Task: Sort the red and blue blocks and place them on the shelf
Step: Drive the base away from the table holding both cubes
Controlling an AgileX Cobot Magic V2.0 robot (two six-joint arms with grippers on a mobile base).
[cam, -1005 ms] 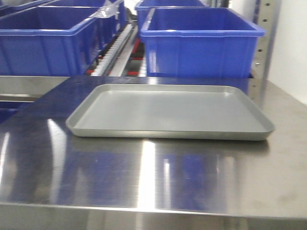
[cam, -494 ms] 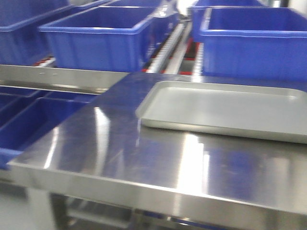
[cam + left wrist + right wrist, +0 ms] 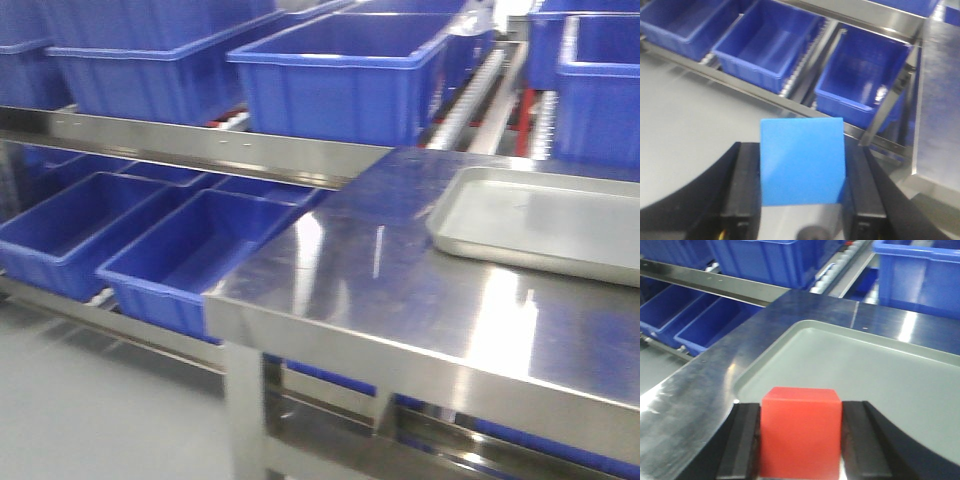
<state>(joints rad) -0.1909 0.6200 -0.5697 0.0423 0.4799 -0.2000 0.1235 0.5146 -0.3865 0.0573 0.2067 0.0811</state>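
Stainless steel dominates the front view: a shiny tabletop (image 3: 400, 300) bearing a flat grey tray (image 3: 540, 225) is shown at 3 o'clock, and the shelf (image 3: 200, 145), a rack with a brushed horizontal rail, is shown from 9 to 12 o'clock. Upper bins (image 3: 340, 80) are carried above the rail. Lower bins (image 3: 180, 265) are carried beneath it, just above the grey floor (image 3: 90, 400).

The blue block (image 3: 802, 155) is held in the left gripper (image 3: 802, 190), pinched squarely between two black fingers (image 3: 747, 190). It is carried in the air over the floor, clear of the tabletop edge seen at 3 o'clock in the left wrist view. From this block, the lower bins are spread from 10 to 1 o'clock, the nearest being at 1 o'clock.

The red block (image 3: 801, 420) is pinched in the same way by the right gripper (image 3: 801, 445). It is placed over the near corner of the tray, which extends toward 1 and 2 o'clock. The block does not touch the tray. The rail of the shelf is found at 10 to 11 o'clock from this block, beyond a band of tabletop.

Both blocks are cubes, so no long axis need be considered. The left arm is judged nearer the lower tier, with only open floor between. The right arm is judged to have the tabletop to cross before the shelf is reached.
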